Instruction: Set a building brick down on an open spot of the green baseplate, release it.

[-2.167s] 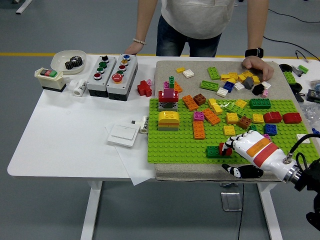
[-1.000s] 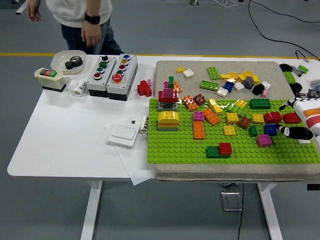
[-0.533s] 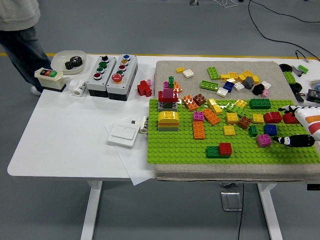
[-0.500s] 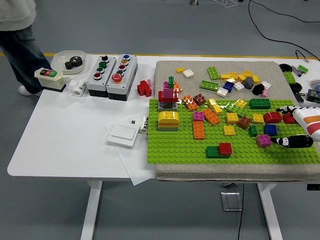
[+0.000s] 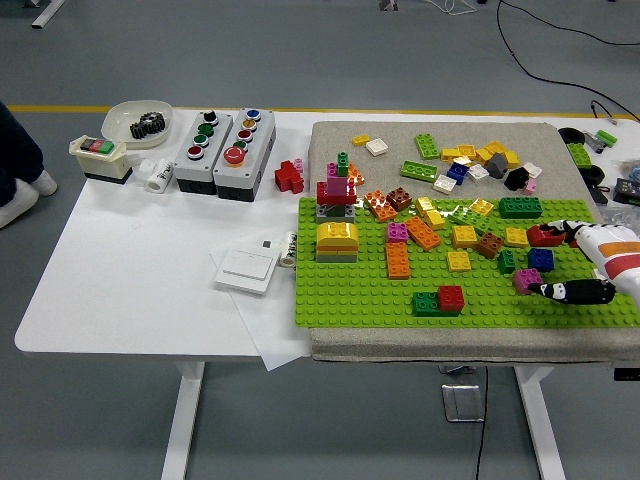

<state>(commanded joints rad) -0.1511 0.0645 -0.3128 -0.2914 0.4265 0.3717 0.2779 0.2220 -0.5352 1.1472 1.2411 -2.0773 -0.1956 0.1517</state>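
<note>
Since prev frame: right hand (image 5: pixel 590 265) slid slightly inward, fingers loose, holding nothing. Magenta brick (image 5: pixel 527 280) sits on green baseplate (image 5: pixel 350 295), just beside thumb. Release looks done; next: withdraw w/o bumping brick.

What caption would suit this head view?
Robot's right hand reaches beside a magenta brick on the crowded green baseplate.

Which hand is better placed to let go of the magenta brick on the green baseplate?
Right. The right hand is already beside the magenta brick on the green baseplate; no left hand shows.
</note>
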